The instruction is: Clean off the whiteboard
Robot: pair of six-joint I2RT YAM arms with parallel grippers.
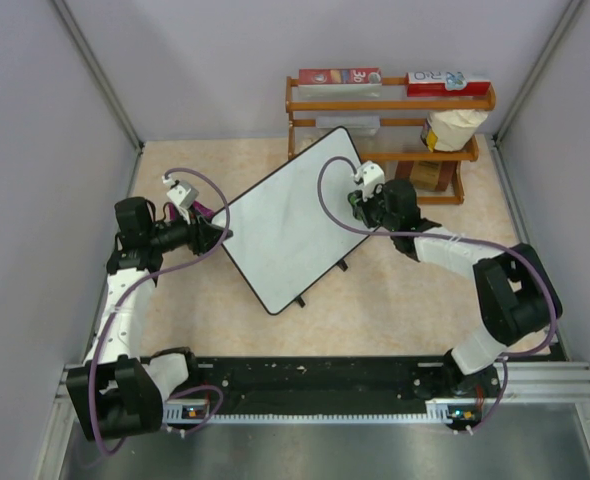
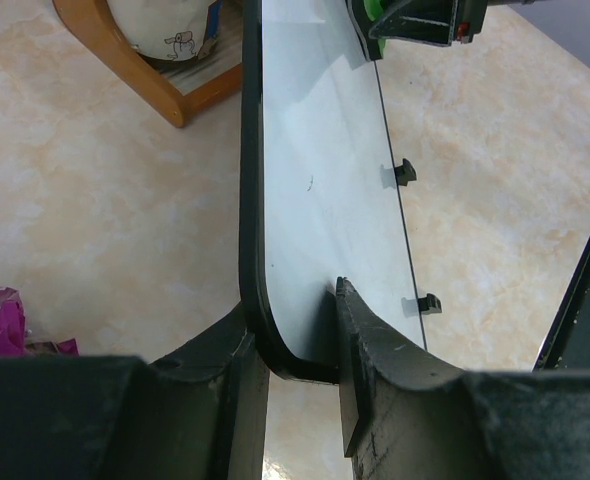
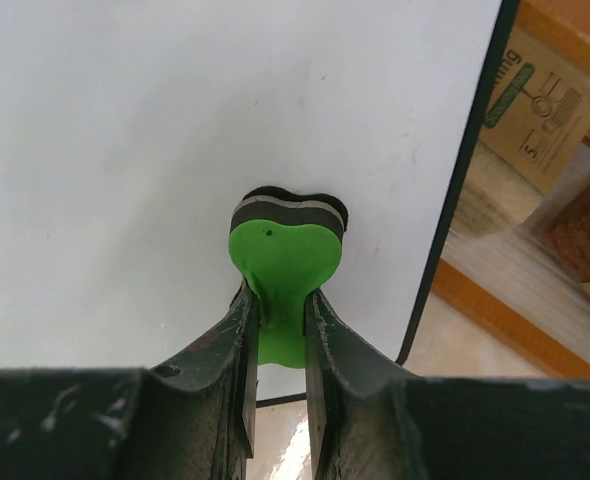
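Observation:
The whiteboard is a white glossy board with a thin black frame and small black feet, tilted up off the table. Its face looks clean apart from a tiny dark mark. My left gripper is shut on the board's left corner, one finger on each face. My right gripper is shut on a green eraser with a dark felt pad, pressed against the board's face near its right edge. The eraser also shows at the top of the left wrist view.
A wooden rack stands behind the board with boxes on top and a white bag inside. A purple wrapper lies on the table by my left gripper. Grey walls enclose the beige tabletop.

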